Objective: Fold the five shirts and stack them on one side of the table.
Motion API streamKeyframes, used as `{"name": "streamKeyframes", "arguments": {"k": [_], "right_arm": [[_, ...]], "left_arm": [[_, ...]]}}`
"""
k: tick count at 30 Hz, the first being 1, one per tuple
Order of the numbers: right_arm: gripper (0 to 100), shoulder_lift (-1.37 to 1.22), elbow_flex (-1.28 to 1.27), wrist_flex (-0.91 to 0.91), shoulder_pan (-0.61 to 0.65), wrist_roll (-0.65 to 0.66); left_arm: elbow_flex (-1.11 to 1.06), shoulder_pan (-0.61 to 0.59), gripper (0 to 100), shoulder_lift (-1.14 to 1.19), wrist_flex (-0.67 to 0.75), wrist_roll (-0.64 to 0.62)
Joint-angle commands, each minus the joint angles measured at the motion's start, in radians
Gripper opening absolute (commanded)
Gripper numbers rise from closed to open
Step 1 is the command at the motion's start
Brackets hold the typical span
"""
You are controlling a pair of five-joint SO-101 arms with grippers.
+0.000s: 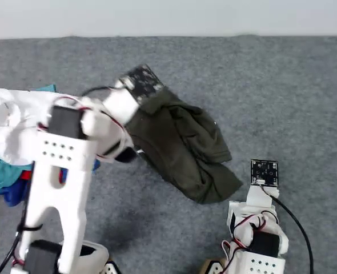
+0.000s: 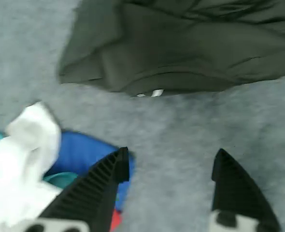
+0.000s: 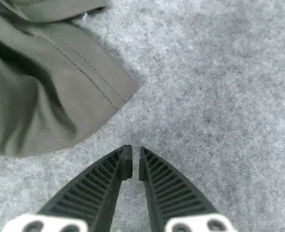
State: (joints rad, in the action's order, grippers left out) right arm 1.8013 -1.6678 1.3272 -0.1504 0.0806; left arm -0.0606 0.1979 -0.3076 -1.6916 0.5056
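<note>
A dark olive shirt point(image 1: 185, 142) lies crumpled in the middle of the grey table. My left gripper point(image 2: 170, 164) is open over bare felt, just short of the olive shirt's point(image 2: 181, 48) near edge, with nothing between its fingers. Beside it lies a pile with a white shirt point(image 2: 26, 145) on top and a blue shirt point(image 2: 79, 154) under it. In the high view the pile point(image 1: 8, 142) sits at the table's left, partly under the left arm point(image 1: 71, 160). My right gripper point(image 3: 133, 157) is shut and empty, just off a corner of the olive shirt point(image 3: 50, 96).
Teal cloth point(image 1: 3, 171) and a bit of red cloth point(image 1: 25, 174) show in the pile. The right arm point(image 1: 260, 234) stands at the front right. Grey felt point(image 1: 283, 91) stretches out to the right and behind the olive shirt.
</note>
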Motion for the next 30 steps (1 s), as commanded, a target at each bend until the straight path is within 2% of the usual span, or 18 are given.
{"name": "streamKeyframes", "arguments": {"k": [1,5,9,12,16,19,23,27,30], "right_arm": [[3.5,0.012,-0.014,-0.018,0.002,-0.006],[3.5,0.012,-0.014,-0.018,0.002,-0.006],[3.6,0.012,-0.014,-0.018,0.005,-0.008],[3.6,0.012,-0.015,-0.018,0.007,-0.009],[3.7,0.012,-0.015,-0.018,0.007,-0.009],[3.7,0.012,-0.015,-0.018,0.007,-0.008],[3.9,0.010,-0.015,-0.019,0.005,-0.002],[3.9,0.010,-0.009,-0.019,-0.025,0.000],[4.0,0.012,0.012,-0.041,-0.137,0.000]], "left_arm": [[-0.065,0.104,28,-0.048,0.046,-0.103],[-0.186,0.238,22,-0.048,0.158,-0.189],[-0.315,0.385,9,-0.048,0.307,-0.192],[-0.397,0.466,5,-0.048,0.405,-0.192],[-0.446,0.511,9,-0.044,0.496,-0.193],[-0.456,0.520,16,-0.029,0.531,-0.195],[-0.447,0.520,22,0.094,0.557,-0.201],[-0.335,0.545,23,0.242,0.523,-0.227],[-0.191,0.580,23,0.338,0.456,-0.230]]}}
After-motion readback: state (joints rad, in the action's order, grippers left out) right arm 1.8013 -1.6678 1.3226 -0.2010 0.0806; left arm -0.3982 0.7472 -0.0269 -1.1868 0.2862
